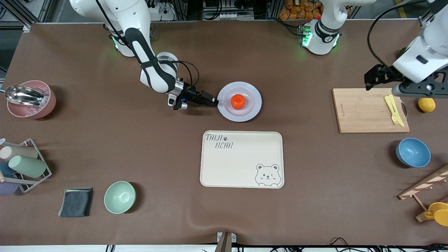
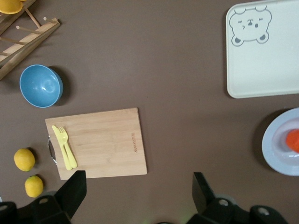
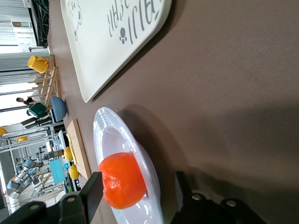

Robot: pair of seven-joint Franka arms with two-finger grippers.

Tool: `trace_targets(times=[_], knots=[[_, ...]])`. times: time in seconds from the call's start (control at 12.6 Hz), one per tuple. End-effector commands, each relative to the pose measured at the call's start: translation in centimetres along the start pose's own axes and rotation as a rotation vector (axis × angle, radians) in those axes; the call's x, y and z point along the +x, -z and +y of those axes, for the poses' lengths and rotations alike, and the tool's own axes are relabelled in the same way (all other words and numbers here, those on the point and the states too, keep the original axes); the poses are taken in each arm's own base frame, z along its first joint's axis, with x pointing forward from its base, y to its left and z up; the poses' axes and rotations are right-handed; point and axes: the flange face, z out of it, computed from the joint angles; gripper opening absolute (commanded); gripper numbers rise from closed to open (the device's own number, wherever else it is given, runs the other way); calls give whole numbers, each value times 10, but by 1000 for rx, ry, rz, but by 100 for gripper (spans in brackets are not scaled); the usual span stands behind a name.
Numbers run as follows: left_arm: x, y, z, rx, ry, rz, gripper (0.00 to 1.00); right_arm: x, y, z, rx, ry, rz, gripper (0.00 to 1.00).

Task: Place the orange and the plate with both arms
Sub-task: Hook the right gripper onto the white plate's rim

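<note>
The orange point(image 1: 238, 102) lies in the middle of the lavender-white plate point(image 1: 245, 117), which sits on the table farther from the front camera than the cream tray. My right gripper point(image 1: 214, 102) is low at the plate's edge toward the right arm's end. It is open, and in the right wrist view point(image 3: 138, 182) the plate's rim point(image 3: 105, 135) lies between its fingers, with the orange point(image 3: 122, 179) just past them. My left gripper point(image 1: 374, 78) is open and empty in the air over the corner of the cutting board. The left wrist view point(image 2: 139, 179) also shows the plate point(image 2: 275, 144) and the orange point(image 2: 293, 140).
The cream bear-print tray point(image 1: 241, 159) lies nearer the front camera than the plate. A wooden cutting board point(image 1: 367, 110) with a yellow fork point(image 1: 393, 109), a lemon point(image 1: 426, 104) and a blue bowl point(image 1: 413, 152) sit toward the left arm's end. A green bowl point(image 1: 119, 197), a dark cloth point(image 1: 76, 202) and a pink bowl point(image 1: 31, 99) sit toward the right arm's end.
</note>
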Motion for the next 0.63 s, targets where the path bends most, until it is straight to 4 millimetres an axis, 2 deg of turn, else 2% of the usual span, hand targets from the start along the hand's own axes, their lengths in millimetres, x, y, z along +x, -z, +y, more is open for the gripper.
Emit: trace_targets(times=[0.0, 0.16, 0.47, 0.55], knots=[[-12, 22, 0, -14, -58, 20, 100, -4, -10, -2, 11, -1, 19, 67], [-14, 28, -1, -37, -49, 9, 100, -9, -17, -1, 13, -9, 18, 64], [-13, 27, -1, -90, 26, 7, 100, -20, -32, -3, 21, -22, 15, 50], [-13, 26, 0, -90, 24, 5, 100, -22, -34, -2, 18, -22, 11, 39]])
